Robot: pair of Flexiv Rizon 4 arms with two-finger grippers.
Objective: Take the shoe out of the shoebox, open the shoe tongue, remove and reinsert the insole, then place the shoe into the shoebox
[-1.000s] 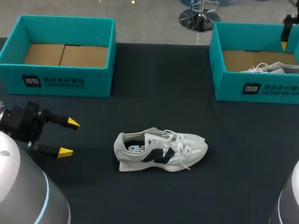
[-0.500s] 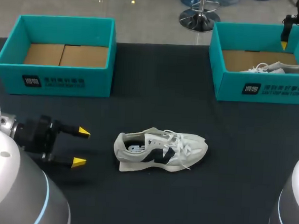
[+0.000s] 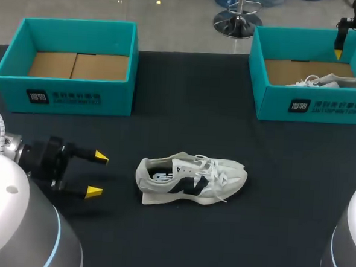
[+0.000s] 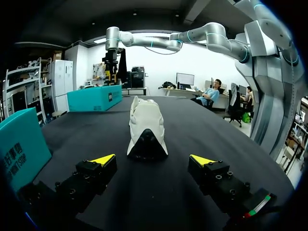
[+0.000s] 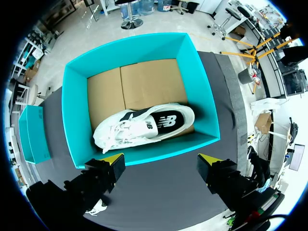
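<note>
The shoe (image 3: 190, 181) is out on the dark table (image 3: 185, 110), about midway between the left and right edges and nearer the near edge than the far one. It seems to rest on its sole, though the head view does not make that certain. Its heel points toward the left edge and its toe toward the right, with the white laces loose over the tongue.

The left pincer (image 3: 97, 176) is low over the table, near the left edge, well apart from the shoe and aimed at its heel. Its yellow tips are spread wide with nothing between them. In the left wrist view the pincer (image 4: 153, 160) stands open, and the shoe (image 4: 146, 127) lies straight ahead of it, dark heel patch facing it.

The left box (image 3: 76, 24) sits at the far left corner, open at the top, showing only its cardboard floor.

The right box (image 3: 270, 106) sits at the far right corner. A second shoe (image 3: 326, 80) lies inside it. From the right wrist view this second shoe (image 5: 144, 126) rests on its sole on the cardboard floor, close to the wall of the right box (image 5: 144, 45) nearest the pincer.

The right pincer (image 5: 160, 160) hangs above the right box, fingers wide apart and holding nothing. In the head view only one yellow tip of it shows, at the box's far right side.
</note>
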